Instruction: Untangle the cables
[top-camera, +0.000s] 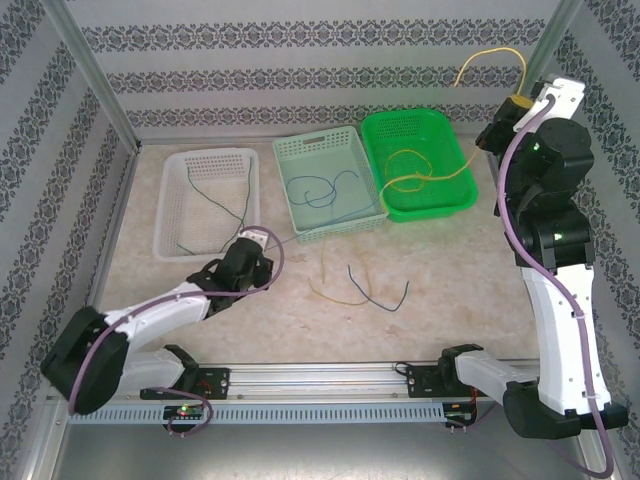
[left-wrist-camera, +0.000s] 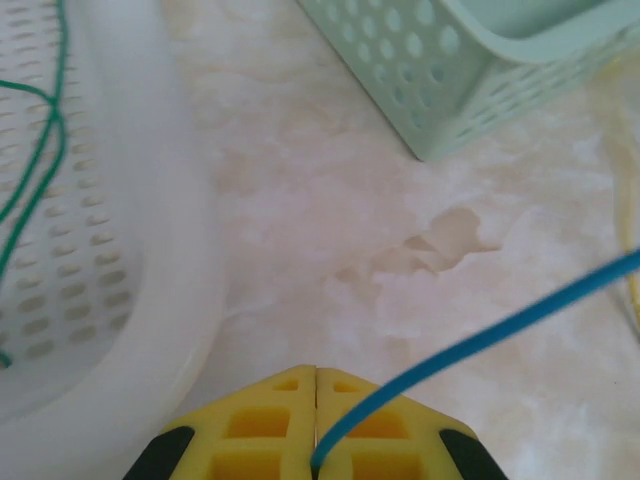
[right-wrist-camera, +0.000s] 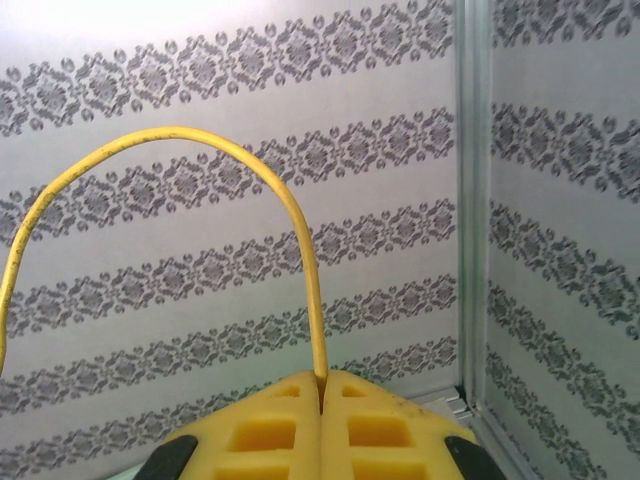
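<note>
My left gripper (top-camera: 252, 246) is low over the table between the white basket (top-camera: 172, 222) and the teal basket (top-camera: 300, 150). In the left wrist view its yellow jaws (left-wrist-camera: 316, 372) are shut on a blue cable (left-wrist-camera: 480, 335), which leads off to the right toward the teal basket (left-wrist-camera: 450, 80). More blue cable (top-camera: 328, 188) curls inside that basket. My right gripper (top-camera: 520, 103) is raised high at the back right. It is shut on a yellow cable (right-wrist-camera: 200, 135) that arches above it (top-camera: 490, 53) and trails down into the green basket (top-camera: 450, 205). A green cable (top-camera: 215, 192) lies in the white basket.
A dark blue strand (top-camera: 382, 292) and a pale yellow strand (top-camera: 330, 288) lie loose on the table in front of the teal basket. The white basket's rim (left-wrist-camera: 170, 260) is close on my left gripper's left. Patterned walls close the table in at the back and sides.
</note>
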